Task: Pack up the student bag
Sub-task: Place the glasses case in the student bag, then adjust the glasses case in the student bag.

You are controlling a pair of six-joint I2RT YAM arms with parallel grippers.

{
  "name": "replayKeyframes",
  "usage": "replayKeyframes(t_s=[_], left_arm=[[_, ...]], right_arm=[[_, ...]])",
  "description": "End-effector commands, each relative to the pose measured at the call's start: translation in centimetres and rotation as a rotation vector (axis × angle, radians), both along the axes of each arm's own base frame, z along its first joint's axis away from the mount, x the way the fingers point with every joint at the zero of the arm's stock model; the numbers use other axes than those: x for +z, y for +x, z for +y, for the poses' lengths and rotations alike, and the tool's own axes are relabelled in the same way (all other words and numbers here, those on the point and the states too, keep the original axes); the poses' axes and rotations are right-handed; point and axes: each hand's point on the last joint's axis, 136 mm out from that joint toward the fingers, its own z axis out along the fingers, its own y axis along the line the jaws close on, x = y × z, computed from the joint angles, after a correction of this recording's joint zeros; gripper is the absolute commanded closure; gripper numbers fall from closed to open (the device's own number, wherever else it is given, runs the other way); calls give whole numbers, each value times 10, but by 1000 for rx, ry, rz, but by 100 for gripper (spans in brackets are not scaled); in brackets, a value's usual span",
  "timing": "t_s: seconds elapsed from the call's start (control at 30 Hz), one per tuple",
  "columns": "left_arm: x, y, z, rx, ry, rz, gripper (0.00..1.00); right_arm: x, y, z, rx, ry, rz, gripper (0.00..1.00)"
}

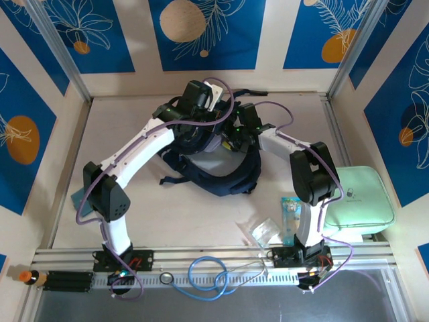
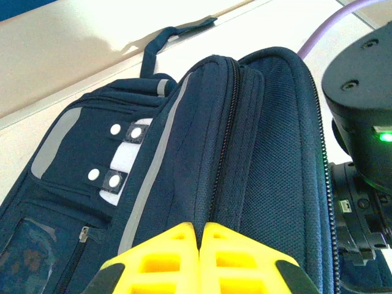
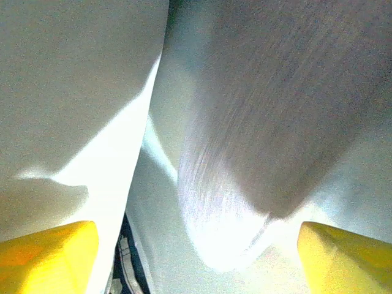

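Yellow left end effector (image 2: pixel 199 231) sits closed against the student bag (image 2: pixel 202 141), right end effector (image 3: pixel 197 228) spread open.

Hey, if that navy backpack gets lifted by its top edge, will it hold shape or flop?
Probably flops: the student bag is soft fabric, slumped on the table, straps sprawled. Likely grippy rather than slippery, given its textured mesh panel.

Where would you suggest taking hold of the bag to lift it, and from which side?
Take the carry loop at the bag's top end, coming from above on the far side. It sticks out clear of the body as a thin flat strap, so a gripper can probably close across it; the body looks too thick.
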Motion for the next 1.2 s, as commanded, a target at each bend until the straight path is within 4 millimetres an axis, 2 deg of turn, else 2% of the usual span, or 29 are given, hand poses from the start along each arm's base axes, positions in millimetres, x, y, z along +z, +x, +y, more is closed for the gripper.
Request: replayKeyframes(t_s=[0.0, 0.13, 0.23, 0.4, 0.5, 0.63, 0.73, 0.8, 0.93, 1.1, 1.17], left_arm=[[58, 11, -5, 4, -112, -139, 100], [54, 10, -9, -15, -126, -123, 100], [50, 10, -11, -21, -128, -112, 100], [48, 7, -12, -31, -129, -99, 100], [46, 6, -11, -32, -126, -97, 100], [48, 4, -9, -28, -133, -99, 100], [47, 5, -8, -21, -141, -91, 100], [46, 5, -7, -18, -142, -84, 100], [37, 6, -6, -14, -130, -63, 100], [23, 6, -12, -38, -130, -35, 100], [16, 3, -17, -61, -135, -15, 100]], right_arm=[[21, -8, -4, 20, 23, -73, 16], [-6, -26, -9, 11, -10, 22, 26], [-21, -30, -7, 3, -35, 64, 38], [-24, -13, -1, -6, -65, 34, 54], [-28, 3, 1, -27, -94, 2, 68], [-36, 25, 6, -57, -98, -29, 75], [-34, 38, 17, -30, -63, -77, 79], [-27, 40, 23, -12, -34, -103, 79], [-5, 22, 11, -11, 2, -147, 75], [19, -19, -22, -32, 23, -162, 65], [24, -40, -42, -67, 6, -169, 64]])
